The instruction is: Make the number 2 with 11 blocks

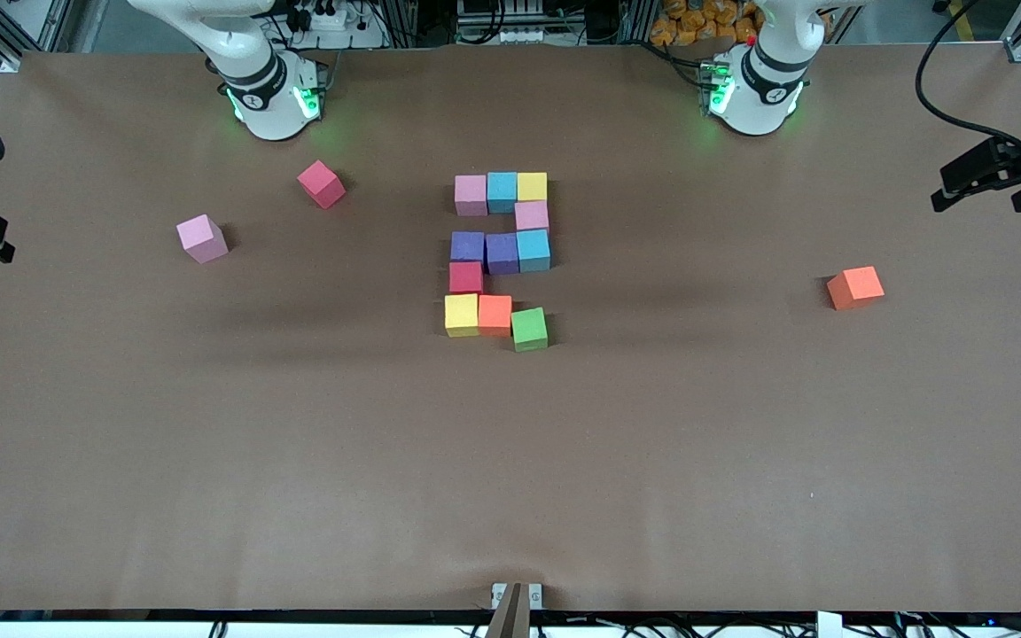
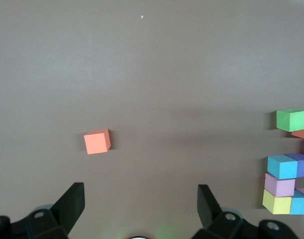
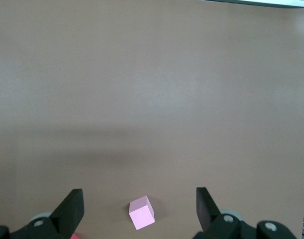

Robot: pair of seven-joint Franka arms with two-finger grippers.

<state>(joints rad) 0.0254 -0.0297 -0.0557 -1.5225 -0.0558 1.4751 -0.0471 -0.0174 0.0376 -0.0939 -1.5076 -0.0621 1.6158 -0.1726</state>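
The number 2 [image 1: 501,259] lies in the middle of the brown table [image 1: 510,461], made of eleven touching blocks. The green block [image 1: 529,329] at its end nearest to the front camera sits a little out of line. Three loose blocks lie well apart from the number 2: an orange block [image 1: 854,287] toward the left arm's end of the table, a pink block [image 1: 202,238] and a red block [image 1: 322,183] toward the right arm's end. The left gripper [image 2: 138,209] is above the table near the orange block, its jaws released and empty. The right gripper [image 3: 138,209] is above the pink block, also spread wide and holding nothing. The left arm is moving; the right arm is nearly still.
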